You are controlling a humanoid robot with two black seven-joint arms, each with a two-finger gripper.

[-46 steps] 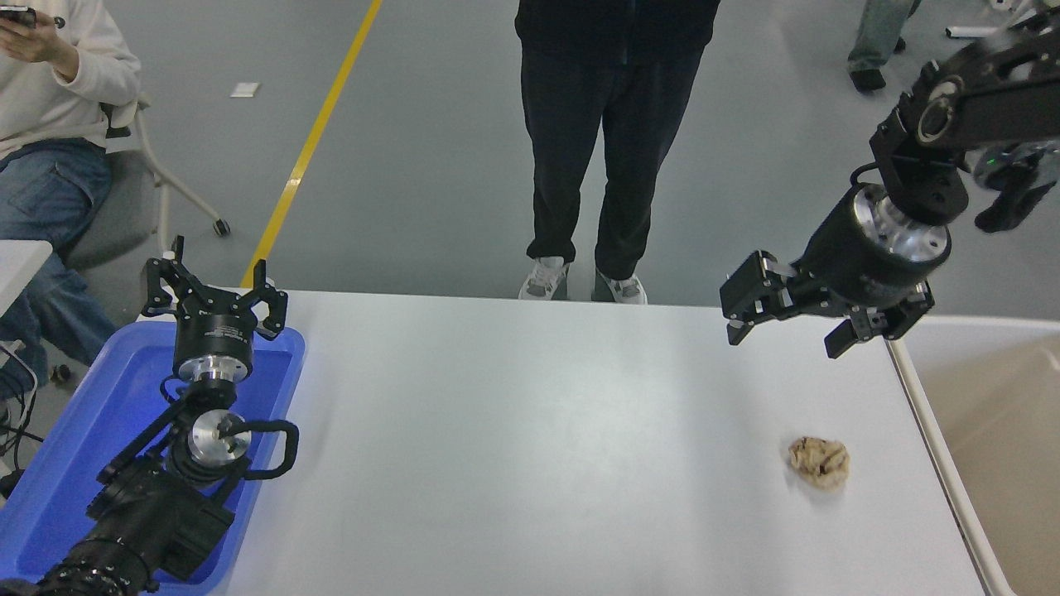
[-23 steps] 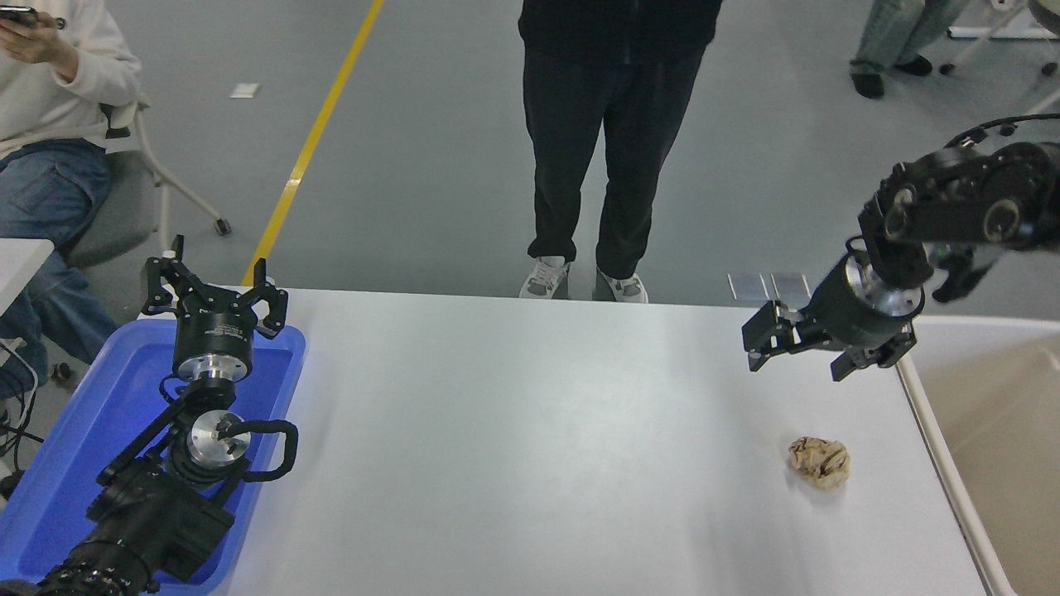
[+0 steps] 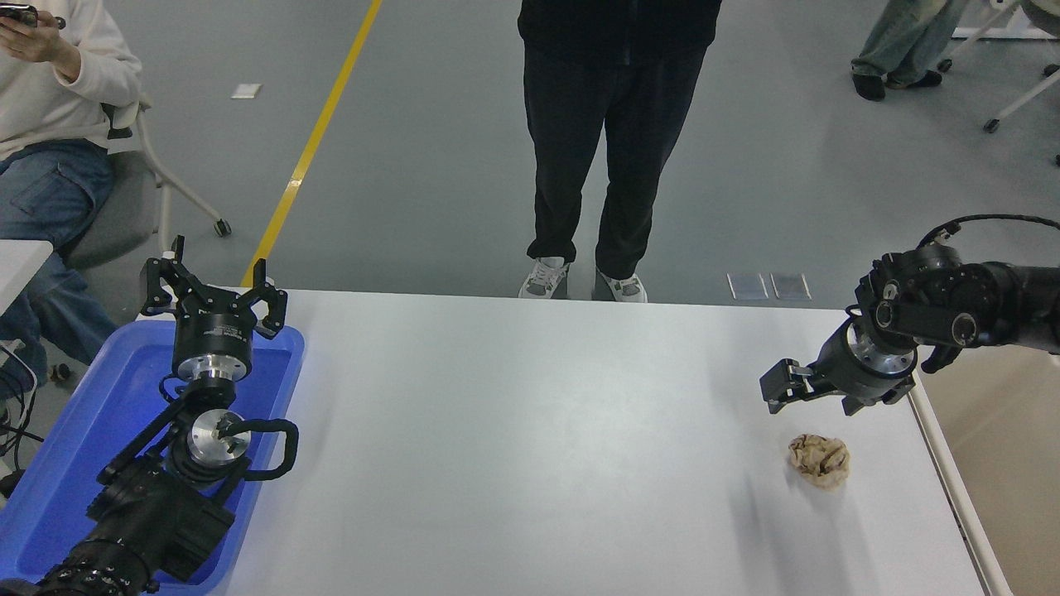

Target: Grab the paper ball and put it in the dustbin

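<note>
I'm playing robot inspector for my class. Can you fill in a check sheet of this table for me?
Surface: white table, bare in the middle.
Job's things: paper ball lies on the table near its right edge; dustbin stands just past that edge, only partly in view.
Clutter: blue tray at the table's left end.
Grippers: right end effector is open, hanging just behind the paper ball, not touching it. Left end effector is open, parked over the blue tray.
Cables: black cable loops over the right arm; another loops on the left arm.
Surroundings: person standing at the far side; another seated at left; yellow floor line.
</note>
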